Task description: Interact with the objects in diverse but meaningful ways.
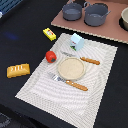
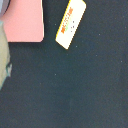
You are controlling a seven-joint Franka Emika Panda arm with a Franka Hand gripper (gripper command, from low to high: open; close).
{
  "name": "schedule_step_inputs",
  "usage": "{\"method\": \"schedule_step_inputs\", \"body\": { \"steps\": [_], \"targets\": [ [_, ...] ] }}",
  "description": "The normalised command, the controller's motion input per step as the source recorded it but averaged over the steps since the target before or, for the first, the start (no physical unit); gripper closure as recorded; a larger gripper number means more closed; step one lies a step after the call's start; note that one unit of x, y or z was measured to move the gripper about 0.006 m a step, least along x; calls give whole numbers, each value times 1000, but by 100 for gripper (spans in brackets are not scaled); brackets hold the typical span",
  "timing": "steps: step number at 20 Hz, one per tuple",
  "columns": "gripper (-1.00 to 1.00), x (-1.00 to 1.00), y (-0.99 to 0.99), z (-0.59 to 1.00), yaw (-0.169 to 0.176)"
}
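In the exterior view a red tomato (image 1: 50, 56) and a pale blue-white carton (image 1: 77, 42) stand on the striped placemat (image 1: 45, 87). The carton is upright near the mat's far edge. A small yellow box with red marks (image 1: 49, 33) lies on the black cloth beyond the mat. An orange scored bread slab (image 1: 18, 70) lies on the cloth at the exterior view's left. The wrist view looks down on the yellow box (image 2: 70, 24) from above, beside a corner of the pink board (image 2: 22, 22). Part of the gripper shows at the wrist view's left edge.
A beige plate (image 1: 72, 68) sits mid-mat between an orange-handled fork (image 1: 70, 82) and knife (image 1: 84, 59). Two grey pots (image 1: 85, 12) stand on the pink board (image 1: 115, 34) at the back. A pale blurred shape (image 2: 4, 60) sits at the wrist view's edge.
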Motion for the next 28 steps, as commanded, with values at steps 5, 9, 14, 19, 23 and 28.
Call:
{"method": "schedule_step_inputs", "body": {
  "steps": [5,9,14,19,23,28],
  "targets": [
    [-100,294,-123,-136,-28],
    [-100,570,-248,-239,-55],
    [-100,479,-390,-288,-10],
    [-100,594,-237,-221,65],
    [-100,464,-47,-96,114],
    [-100,635,-109,-229,63]
  ]
}}
